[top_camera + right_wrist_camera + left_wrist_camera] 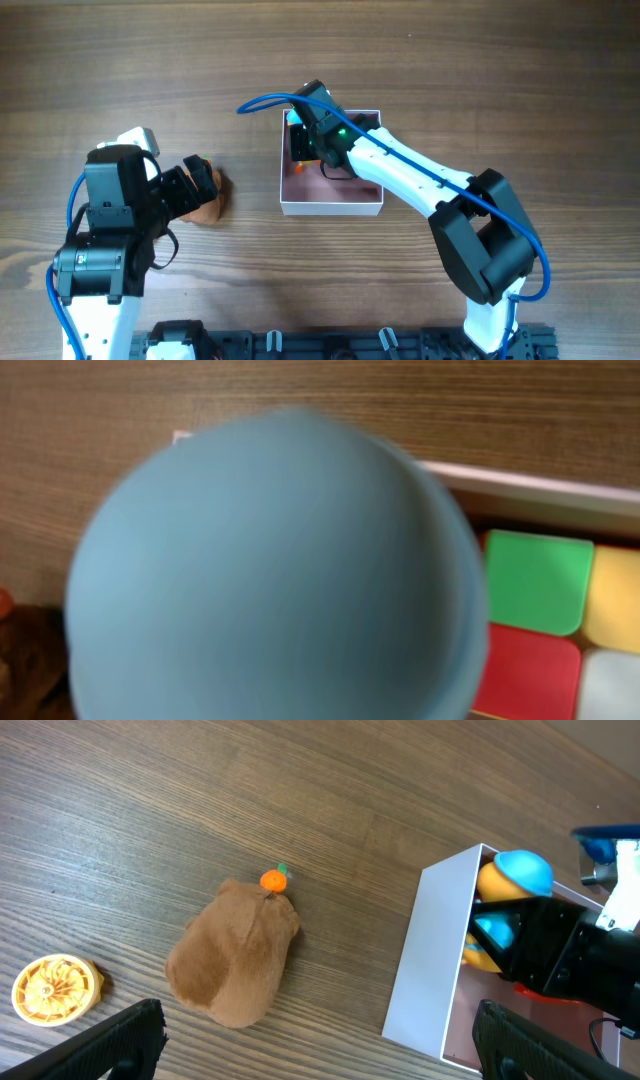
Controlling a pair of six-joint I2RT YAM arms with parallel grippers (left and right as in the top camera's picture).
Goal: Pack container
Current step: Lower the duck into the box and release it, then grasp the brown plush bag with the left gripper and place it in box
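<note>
**A:** Over at the far left corner of the square, shallow, white-walled container (425, 955) with the pinkish inside, why is the right gripper (302, 138) dipped so low?

**B:** It looks like a placing move. The container sits mid-table, and that arm reaches across it from the right. That brings a round toy with a blue cap over an orange body (520, 872) down against the walls. A plastic puzzle cube of green, red and yellow tiles (540, 620) lies there too. Filling a corner first leaves open floor for more.

**A:** Is it pinching the toy?

**B:** I cannot tell. A blurred blue dome fills its wrist camera at very close range, and no finger shows. From the other arm's camera, the black gripper body hides any contact.

**A:** And the left gripper (318, 1012)?

**B:** Its jaws are spread wide and hold nothing. It hangs above the brown wood-grain table (450, 60). A soft brown plush toy with a tiny orange fruit on it (232, 965) lies ahead, between the two fingers. I judge it is lined up to take the plush next, since a wide spread suits a bulky, yielding body.

**A:** Is anything else outside?

**B:** A yellow spoked plastic wheel (55, 990) lies beside the plush, near one finger. Both are outside the box, so the packing is partly done at best.

**A:** What is the risk?

**B:** The plush is near the container's left wall. Carrying it in could crowd the other arm, which is low inside.
</note>
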